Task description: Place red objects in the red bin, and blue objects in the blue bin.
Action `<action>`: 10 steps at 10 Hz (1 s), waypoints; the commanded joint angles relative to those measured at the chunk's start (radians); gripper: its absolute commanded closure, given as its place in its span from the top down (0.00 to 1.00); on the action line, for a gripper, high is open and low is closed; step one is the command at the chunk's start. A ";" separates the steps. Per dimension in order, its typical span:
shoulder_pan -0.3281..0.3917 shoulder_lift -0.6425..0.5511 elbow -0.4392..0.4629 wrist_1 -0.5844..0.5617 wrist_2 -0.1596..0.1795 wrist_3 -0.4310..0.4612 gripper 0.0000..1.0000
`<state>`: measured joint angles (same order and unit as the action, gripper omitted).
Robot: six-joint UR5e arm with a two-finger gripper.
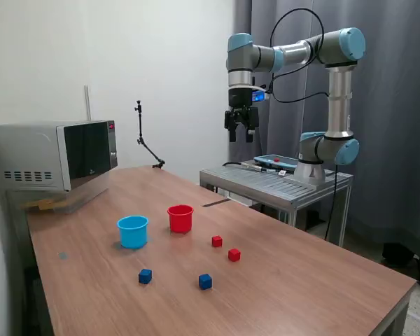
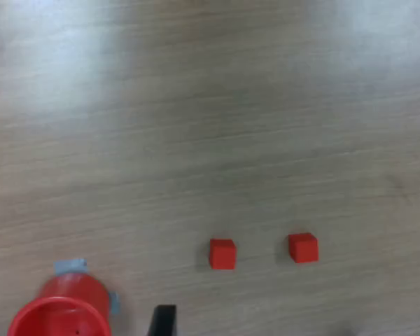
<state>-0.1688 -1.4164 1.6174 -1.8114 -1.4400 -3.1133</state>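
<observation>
While my arm hangs high above the far side of the wooden bench, my fingers point downward, well apart from everything on the surface and holding nothing. From the exterior view I read them as fully spread, with a wide gap between the dark tips, though they are small at this range. Below, the small red plastic cup-shaped bin stands upright near the middle of the bench, and the light blue plastic cup-shaped bin stands just beside it toward the exterior view's left, not touching. Two tiny red cubes lie near each other on the bare wood, toward the exterior view's right of the red bin. Two tiny dark blue cubes lie closer to the near edge, apart from each other, one in front of the blue bin. A silver microwave oven sits at the far corner on the exterior view's left, and my base stands on a grey metal stand behind the bench.

Through my wrist view I look straight down on the wood grain. Both red cubes show side by side with a gap between them, and the red bin's open rim shows at the frame's edge. Two dark fingertips show at the same edge, set wide apart.
</observation>
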 commanded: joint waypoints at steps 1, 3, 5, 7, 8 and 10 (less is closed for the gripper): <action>0.002 0.016 0.010 -0.019 -0.008 0.024 1.00; 0.002 0.016 0.012 -0.020 -0.013 0.027 1.00; 0.000 0.043 0.006 -0.020 -0.017 0.025 1.00; 0.008 0.085 0.013 -0.034 -0.022 0.027 1.00; 0.049 0.111 0.012 -0.055 -0.028 0.027 1.00; 0.084 0.166 -0.001 -0.078 -0.028 0.025 1.00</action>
<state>-0.1129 -1.2890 1.6231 -1.8709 -1.4663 -3.0868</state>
